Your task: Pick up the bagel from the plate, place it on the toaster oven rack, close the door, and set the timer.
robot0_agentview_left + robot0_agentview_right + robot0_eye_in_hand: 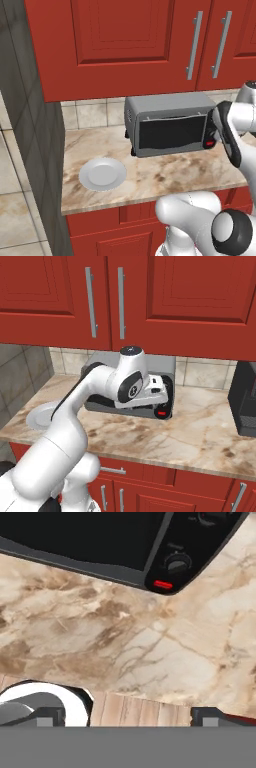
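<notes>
**Gripper open beside the toaster oven's control panel**

Gripper [127, 716]: we see its two finger tips spread wide at the bottom of the hand view, nothing between them, above the marble counter [150, 647]. In the left base view we place the hand at the right end of the toaster oven [170, 122].

Toaster oven: grey box against the tiled wall, under the red cabinets [125, 45]. Door [170, 132] of dark glass, upright and shut as far as we can tell. Control panel with a knob [177, 564] and a red button [163, 585].

Plate [102, 174]: light grey, on the counter front-left of the oven, well apart from it. We see no bagel on it.
</notes>
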Available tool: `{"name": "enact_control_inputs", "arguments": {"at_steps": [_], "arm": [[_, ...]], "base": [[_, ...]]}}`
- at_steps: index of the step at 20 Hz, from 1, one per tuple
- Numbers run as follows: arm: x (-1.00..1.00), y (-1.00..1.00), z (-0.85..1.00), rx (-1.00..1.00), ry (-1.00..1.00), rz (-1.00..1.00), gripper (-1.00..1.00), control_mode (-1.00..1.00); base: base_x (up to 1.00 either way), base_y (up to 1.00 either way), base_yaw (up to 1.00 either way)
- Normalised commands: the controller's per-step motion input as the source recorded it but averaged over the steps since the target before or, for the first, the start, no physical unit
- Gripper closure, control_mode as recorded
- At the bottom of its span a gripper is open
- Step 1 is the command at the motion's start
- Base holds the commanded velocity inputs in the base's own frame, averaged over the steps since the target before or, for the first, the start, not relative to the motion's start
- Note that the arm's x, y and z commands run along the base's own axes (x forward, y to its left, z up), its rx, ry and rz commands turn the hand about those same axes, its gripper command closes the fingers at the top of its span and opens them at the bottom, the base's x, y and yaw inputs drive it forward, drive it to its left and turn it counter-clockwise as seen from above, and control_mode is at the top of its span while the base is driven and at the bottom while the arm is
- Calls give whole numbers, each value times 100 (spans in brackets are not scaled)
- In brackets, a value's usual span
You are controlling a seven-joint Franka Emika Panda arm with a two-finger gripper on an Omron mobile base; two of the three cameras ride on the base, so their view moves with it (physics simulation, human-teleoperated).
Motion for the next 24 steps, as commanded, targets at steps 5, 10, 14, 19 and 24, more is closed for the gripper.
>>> {"name": "enact_control_inputs", "arguments": {"at_steps": [5, 10, 14, 19, 24], "arm": [[5, -11, -16, 19, -15, -8, -100, -100], [21, 0, -16, 18, -8, -5, -100, -100], [32, -2, -15, 20, -5, -2, -100, -100], [65, -20, -2, 14, 0, -4, -100, -100], [54, -37, 0, 1, 5, -5, -100, -100]], "base": [[0, 0, 0], [0, 0, 0], [0, 0, 0], [0, 0, 0], [0, 0, 0]]}}
